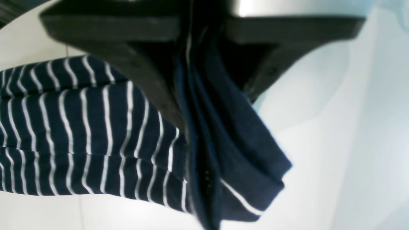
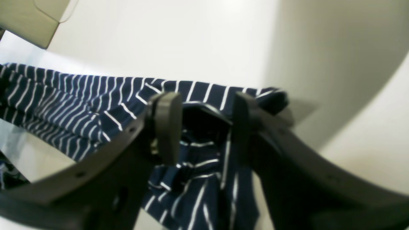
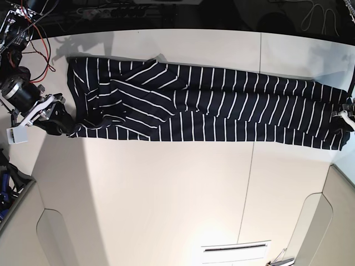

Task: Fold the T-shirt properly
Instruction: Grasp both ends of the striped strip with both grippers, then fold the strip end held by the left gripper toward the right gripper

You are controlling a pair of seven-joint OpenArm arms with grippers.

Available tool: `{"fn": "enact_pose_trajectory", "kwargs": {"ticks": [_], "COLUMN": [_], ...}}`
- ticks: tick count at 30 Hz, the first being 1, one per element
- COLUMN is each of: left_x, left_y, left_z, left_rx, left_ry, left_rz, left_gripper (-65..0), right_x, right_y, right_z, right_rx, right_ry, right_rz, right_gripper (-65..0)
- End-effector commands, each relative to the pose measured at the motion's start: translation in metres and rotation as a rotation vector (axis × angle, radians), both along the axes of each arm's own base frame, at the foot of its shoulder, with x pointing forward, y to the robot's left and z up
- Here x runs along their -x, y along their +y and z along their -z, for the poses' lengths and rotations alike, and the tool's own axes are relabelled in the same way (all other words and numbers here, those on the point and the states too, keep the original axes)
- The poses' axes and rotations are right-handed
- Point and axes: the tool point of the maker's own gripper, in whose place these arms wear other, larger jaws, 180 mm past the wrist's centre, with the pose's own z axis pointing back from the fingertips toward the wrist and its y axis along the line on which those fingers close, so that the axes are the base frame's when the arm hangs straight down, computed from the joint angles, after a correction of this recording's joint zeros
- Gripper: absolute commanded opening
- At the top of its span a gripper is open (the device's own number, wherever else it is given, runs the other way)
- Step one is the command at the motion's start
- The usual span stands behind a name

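The T-shirt (image 3: 211, 105), navy with thin white stripes, lies stretched in a long folded band across the white table (image 3: 166, 194). At its right end in the base view, my left gripper (image 3: 346, 119) holds the fabric. The left wrist view shows that gripper (image 1: 214, 108) shut on a bunched navy edge of the T-shirt (image 1: 80, 127). My right gripper (image 3: 69, 128) is at the shirt's left end. In the right wrist view this gripper (image 2: 204, 127) is open, its pads (image 2: 166, 127) apart on either side of crumpled T-shirt (image 2: 64, 95) fabric.
Cables and electronics (image 3: 22, 27) crowd the back left corner. Beige panels stand at the front right (image 3: 327, 221) and the front left (image 3: 33, 233). A dark gap runs behind the table's far edge.
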Motion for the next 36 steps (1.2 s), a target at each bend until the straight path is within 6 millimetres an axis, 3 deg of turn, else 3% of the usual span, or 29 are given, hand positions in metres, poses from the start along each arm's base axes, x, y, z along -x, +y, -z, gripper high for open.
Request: {"fn": "enact_pose_trajectory", "kwargs": {"ticks": [1,4,12,14,20,24,30,36], "left_x": [-0.008,-0.005,0.010,0.012,0.014,0.006,0.007,0.003], "left_y": [0.000,-0.033,-0.172,-0.198,-0.249,-0.269,-0.304,-0.332], "left_z": [-0.020,-0.025,-0.052,-0.049,-0.014,0.002,0.017,0.009], "left_rx": [-0.016,0.042,0.173,0.175,0.193,0.199,0.278,0.372], "left_ry": [-0.041,-0.047,-0.195,-0.201,-0.176,-0.177,-0.142,-0.191], "left_rz": [0.024,0.107,0.395,0.451,0.493,0.463,0.475,0.462], "left_gripper": [-65.0,-65.0,-65.0,-65.0,-65.0,-63.6,-30.9,-28.6], "right_x": [-0.007,-0.007,-0.006,-0.006,-0.002,0.002,0.028,0.039], "right_y": [-0.004,-0.005,-0.006,-0.005,-0.016,-0.020,-0.016,-0.007], "right_z": [-0.015,-0.013,-0.012,-0.012,-0.011,-0.009,0.012,0.032], "right_rx": [0.009,0.018,0.024,0.022,0.017,0.015,-0.013,-0.081], "right_ry": [-0.055,-0.049,-0.042,-0.041,-0.025,-0.004,0.062,0.097], "right_rz": [0.002,0.004,0.008,0.009,0.044,0.048,0.044,0.078], "right_gripper": [-38.7,-38.7,-38.7,-38.7,-37.9,-31.0,-29.4,-29.4]}}
